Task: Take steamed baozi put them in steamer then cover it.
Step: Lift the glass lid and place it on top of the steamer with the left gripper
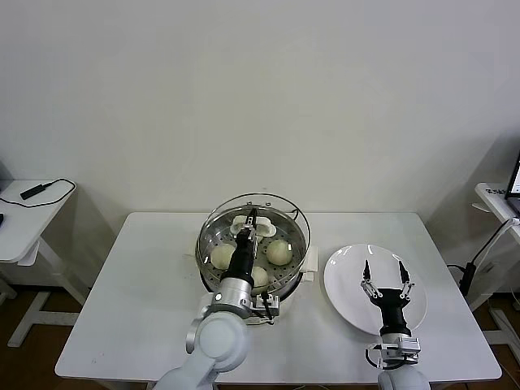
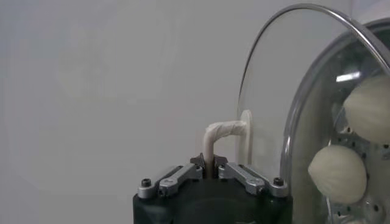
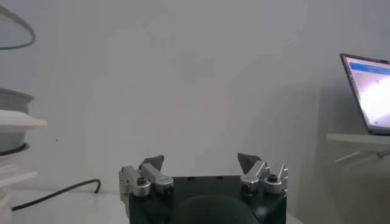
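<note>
The steamer (image 1: 210, 264) stands at the table's middle with three cream-white baozi (image 1: 279, 251) showing on its perforated tray. My left gripper (image 1: 250, 223) is shut on the white handle (image 2: 218, 135) of the clear glass lid (image 1: 253, 215), holding the lid tilted just over the steamer's mouth. The lid's rim (image 2: 292, 67) and two baozi (image 2: 337, 172) behind the glass show in the left wrist view. My right gripper (image 1: 385, 275) is open and empty above the white plate (image 1: 345, 280); its fingertips (image 3: 153, 163) stand wide apart.
The white plate lies empty to the right of the steamer. A side table with a cable (image 1: 36, 191) stands at far left. A laptop (image 3: 368, 91) sits on a table at far right.
</note>
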Available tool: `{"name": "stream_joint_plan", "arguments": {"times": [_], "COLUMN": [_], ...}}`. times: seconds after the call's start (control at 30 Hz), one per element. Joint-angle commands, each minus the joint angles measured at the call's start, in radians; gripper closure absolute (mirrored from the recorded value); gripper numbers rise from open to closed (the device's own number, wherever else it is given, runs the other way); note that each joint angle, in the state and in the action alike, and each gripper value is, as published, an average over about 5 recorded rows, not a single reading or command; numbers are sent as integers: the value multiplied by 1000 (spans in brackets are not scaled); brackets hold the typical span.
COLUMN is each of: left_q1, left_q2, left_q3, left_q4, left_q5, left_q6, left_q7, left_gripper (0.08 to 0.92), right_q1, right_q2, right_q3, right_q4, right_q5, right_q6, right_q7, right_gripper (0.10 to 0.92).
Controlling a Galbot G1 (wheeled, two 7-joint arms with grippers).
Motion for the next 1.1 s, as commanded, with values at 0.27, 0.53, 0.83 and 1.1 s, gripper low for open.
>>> {"name": "stream_joint_plan", "arguments": {"times": [0.27, 0.53, 0.83, 1.1], "left_q1": [-6, -6, -11, -11], "left_q2": [-22, -18, -10, -5], "left_q3": [7, 3, -3, -12], "left_q4": [70, 80, 89, 86], "left_q5": [42, 47, 56, 57], "left_q6": [12, -4, -10, -11], "left_q7": [28, 27, 28, 32], "left_gripper": [806, 806, 806, 806], "right_q1": [0, 0, 0, 7], "right_q2": [6, 7, 9, 14], "right_q3": [1, 1, 3, 0], "right_q4": [-4, -2, -8, -14], "right_q5": [-5, -6, -5, -6], "right_q6": [2, 5, 16, 20], "right_q7": [-4, -5, -9, -11], "right_gripper": [203, 203, 203, 203]}}
